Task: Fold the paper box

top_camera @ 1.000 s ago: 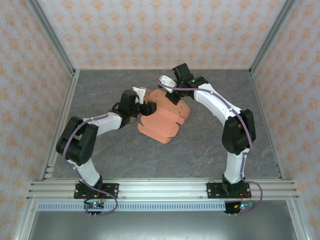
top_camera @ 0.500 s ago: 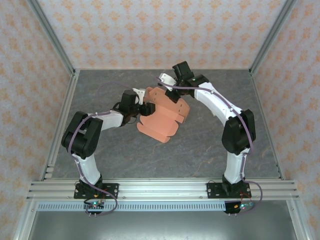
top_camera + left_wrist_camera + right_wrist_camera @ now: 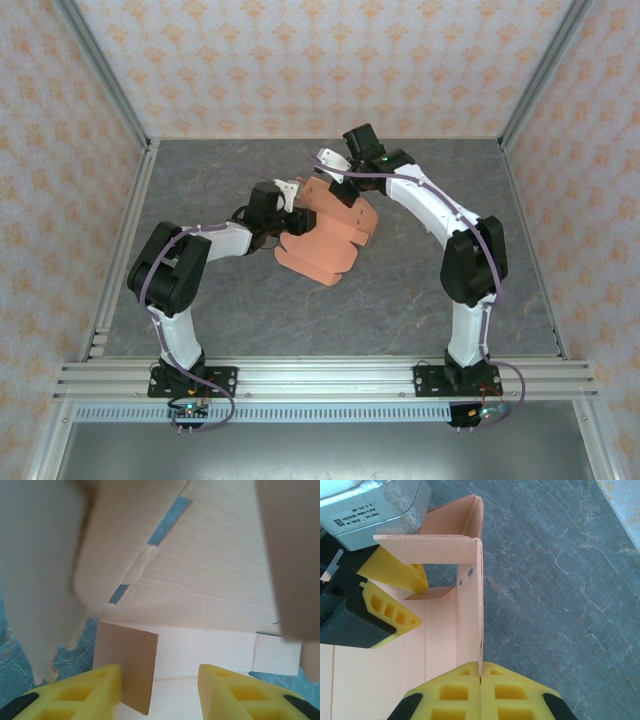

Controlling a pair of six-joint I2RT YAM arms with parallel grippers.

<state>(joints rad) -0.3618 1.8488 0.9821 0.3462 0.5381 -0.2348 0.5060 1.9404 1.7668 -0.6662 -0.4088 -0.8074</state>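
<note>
Two grippers are meeting at the paper box (image 3: 325, 245), which is lying a little behind the middle of the grey counter (image 3: 400, 300). It is sitting well apart from the metal frame rails (image 3: 120, 240) and the patterned walls (image 3: 320, 60) that are closing the counter in on three sides. Bare counter is lying open all round the box, most widely on the left and right sides. The left arm is folding at a sharp elbow and pointing the left gripper (image 3: 292, 212) rightward into the box's left side. Its jaws are standing partly apart around a small upright tab (image 3: 127, 665), which is sitting close against one finger (image 3: 95, 690) and clear of the other. The right arm is arching in from the right, and the right gripper (image 3: 480, 672) is pinching the edge of a raised side wall (image 3: 469, 620) of the box, jaws closed on the thin card. Both grippers are crowding the same corner of the box, just beside each other
</note>
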